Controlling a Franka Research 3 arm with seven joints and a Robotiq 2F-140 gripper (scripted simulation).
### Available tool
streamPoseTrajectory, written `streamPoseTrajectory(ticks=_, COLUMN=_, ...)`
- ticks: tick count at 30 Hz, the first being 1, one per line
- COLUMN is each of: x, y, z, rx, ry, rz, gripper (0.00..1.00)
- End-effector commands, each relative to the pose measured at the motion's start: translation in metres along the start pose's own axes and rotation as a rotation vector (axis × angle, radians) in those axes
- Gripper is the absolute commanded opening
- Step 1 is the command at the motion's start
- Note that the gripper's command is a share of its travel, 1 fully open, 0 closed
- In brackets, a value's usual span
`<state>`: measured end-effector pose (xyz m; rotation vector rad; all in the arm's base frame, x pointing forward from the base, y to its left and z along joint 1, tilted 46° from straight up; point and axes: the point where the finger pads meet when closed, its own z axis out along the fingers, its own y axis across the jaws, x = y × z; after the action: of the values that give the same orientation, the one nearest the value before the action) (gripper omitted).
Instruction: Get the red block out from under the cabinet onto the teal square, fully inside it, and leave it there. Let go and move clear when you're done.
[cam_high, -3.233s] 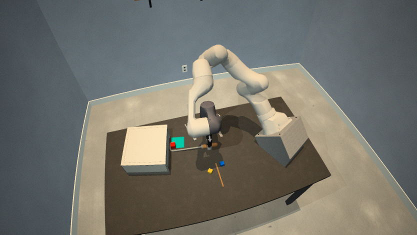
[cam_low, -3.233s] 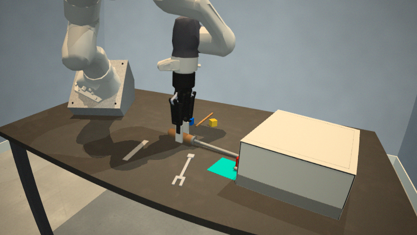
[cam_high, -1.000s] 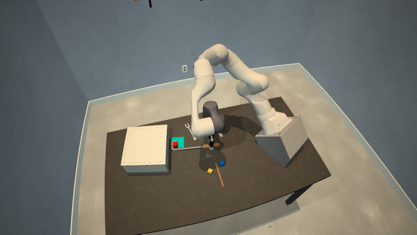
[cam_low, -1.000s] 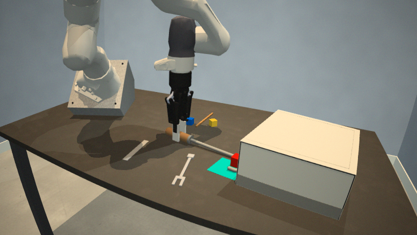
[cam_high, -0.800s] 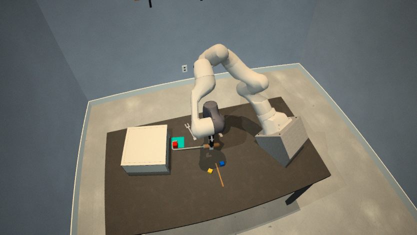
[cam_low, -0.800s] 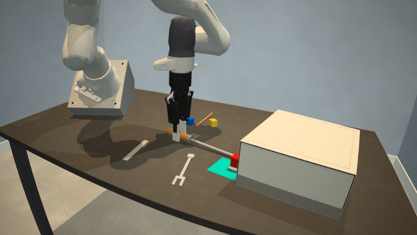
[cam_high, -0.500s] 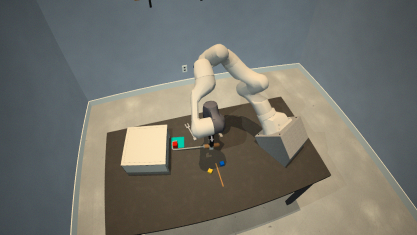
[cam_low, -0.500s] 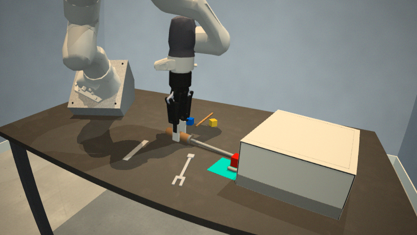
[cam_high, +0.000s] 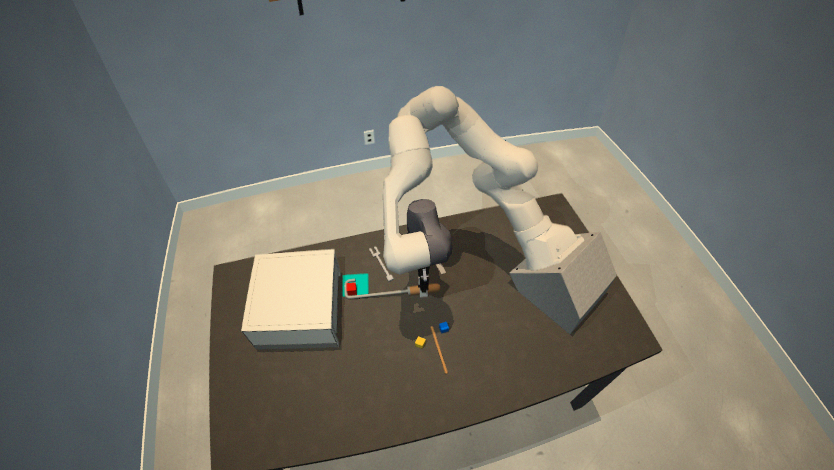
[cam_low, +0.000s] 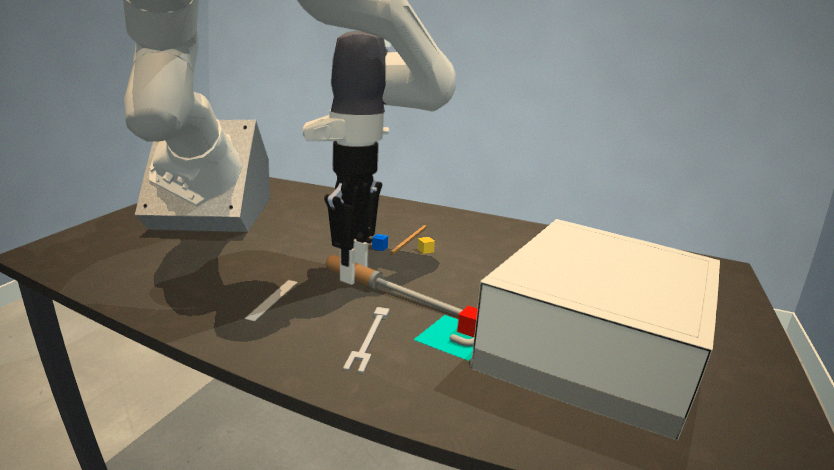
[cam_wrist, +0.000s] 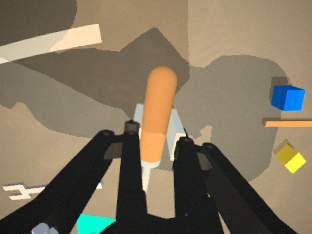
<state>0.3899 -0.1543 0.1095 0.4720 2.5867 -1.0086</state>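
The red block (cam_high: 351, 287) sits on the teal square (cam_high: 357, 284), close to the cabinet (cam_high: 291, 297). In the side view the red block (cam_low: 467, 320) stands at the cabinet's (cam_low: 595, 315) left edge, on the far side of the teal square (cam_low: 444, 338). My gripper (cam_low: 354, 269) is shut on the orange handle of a hook tool (cam_low: 373, 277), low at the table. The tool's grey rod (cam_high: 379, 293) runs to the block and its hooked end curls around it. In the wrist view the handle (cam_wrist: 156, 115) lies between my fingers.
A blue cube (cam_high: 444, 326), a yellow cube (cam_high: 420, 341) and a thin orange stick (cam_high: 438, 349) lie near the gripper. A white fork-shaped tool (cam_low: 365, 345) and a flat pale strip (cam_low: 270, 300) lie on the table. The robot base (cam_high: 563, 280) stands at the right.
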Motion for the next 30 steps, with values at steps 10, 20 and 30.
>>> streamPoseTrajectory(ticks=10, x=0.007, y=-0.021, z=0.000, rx=-0.002, ry=-0.003, rz=0.015, gripper=0.00)
streamPoseTrajectory(ticks=20, x=0.010, y=-0.029, z=0.000, rx=-0.002, ry=-0.003, rz=0.017, gripper=0.00)
streamPoseTrajectory(ticks=30, x=0.010, y=-0.030, z=0.000, rx=-0.002, ry=-0.003, rz=0.018, gripper=0.00)
